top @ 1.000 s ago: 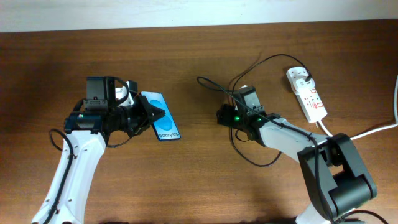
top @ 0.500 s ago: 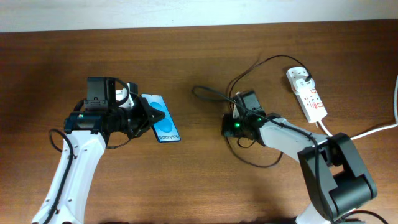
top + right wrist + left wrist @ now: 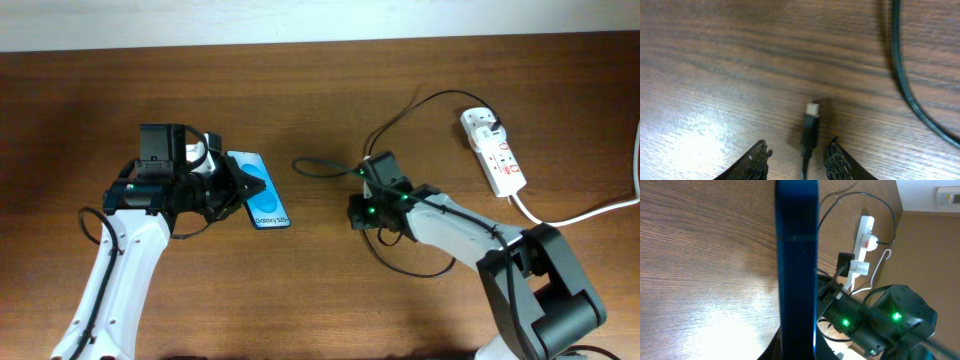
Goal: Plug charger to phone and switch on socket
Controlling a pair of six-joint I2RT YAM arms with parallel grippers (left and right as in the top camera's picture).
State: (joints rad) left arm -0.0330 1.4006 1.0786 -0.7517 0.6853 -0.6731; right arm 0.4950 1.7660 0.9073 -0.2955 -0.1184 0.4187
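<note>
While the left end effector (image 3: pixel 240 187) grips the phone (image 3: pixel 266 206) by one long edge, the blue screen faces up in the overhead view, left of centre on the table (image 3: pixel 320 300), and the left wrist view shows it edge-on as a dark vertical bar. Over on the right, the right end effector (image 3: pixel 799 151) is down low near the middle of the table, well apart from the phone. The charger (image 3: pixel 811 129) runs out between its two fingers (image 3: pixel 758 159), the small metal connector tip poking forward just above the wood with a shadow under it. So the end effector is closing on the cable just behind the tip. The rest of the black cable arcs up and across to the socket (image 3: pixel 494 150) at the far right, where its plug head sits in the top outlet. A thick white cord (image 3: pixel 590 212) trails off the strip toward the right edge.
</note>
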